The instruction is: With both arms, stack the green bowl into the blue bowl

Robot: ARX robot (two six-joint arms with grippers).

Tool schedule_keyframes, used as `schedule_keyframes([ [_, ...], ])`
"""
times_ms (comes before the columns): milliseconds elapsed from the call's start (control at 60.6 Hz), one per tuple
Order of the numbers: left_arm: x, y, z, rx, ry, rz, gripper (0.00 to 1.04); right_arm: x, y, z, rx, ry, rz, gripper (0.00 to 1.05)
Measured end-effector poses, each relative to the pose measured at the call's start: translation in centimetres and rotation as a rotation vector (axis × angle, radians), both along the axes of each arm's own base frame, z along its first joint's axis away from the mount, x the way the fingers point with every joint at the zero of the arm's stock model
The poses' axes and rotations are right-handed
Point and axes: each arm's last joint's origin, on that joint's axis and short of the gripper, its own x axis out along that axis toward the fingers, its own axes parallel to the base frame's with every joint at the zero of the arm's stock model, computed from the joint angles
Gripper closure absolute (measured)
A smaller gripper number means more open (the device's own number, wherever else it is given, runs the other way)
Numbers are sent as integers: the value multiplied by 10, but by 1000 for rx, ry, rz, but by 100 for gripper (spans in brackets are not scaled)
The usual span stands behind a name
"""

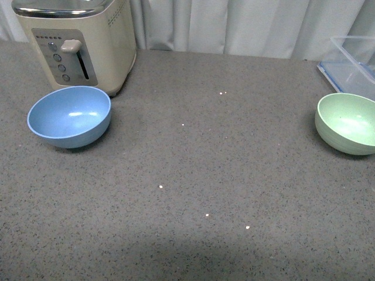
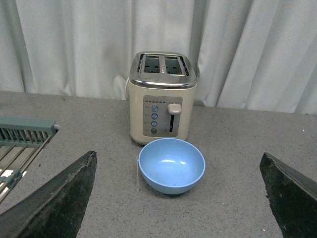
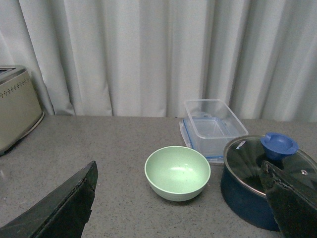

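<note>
— On the counter [image 1: 193,175], back left, sits the blue bowl [image 1: 69,116]: light blue, smooth, deep, upright, just before a cream toaster [image 1: 76,41].
— And the green bowl [image 1: 347,123]?
— Far right, well apart from it. It is pale mint, matte and upright, its rim cut by the front view's edge. The clear container [image 1: 354,64] behind it is cut off too.
— The pincers?
— The left pincer [image 2: 178,155] is spread wide, facing the blue bowl and pinching nothing. The right pincer [image 3: 179,163] is equally spread before the green bowl.
— Counts?
— Two bowls, one toaster, one container, one lidded pot [image 3: 247,191], one wire rack [image 2: 25,131] half out of frame.
</note>
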Motion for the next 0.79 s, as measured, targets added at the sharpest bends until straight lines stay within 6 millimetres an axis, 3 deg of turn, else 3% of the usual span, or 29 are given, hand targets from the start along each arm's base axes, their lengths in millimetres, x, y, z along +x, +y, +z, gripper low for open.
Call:
schedule_keyframes([
  [792,0,0,0,0,0,0,6,0,0,0,0,0,0,9],
])
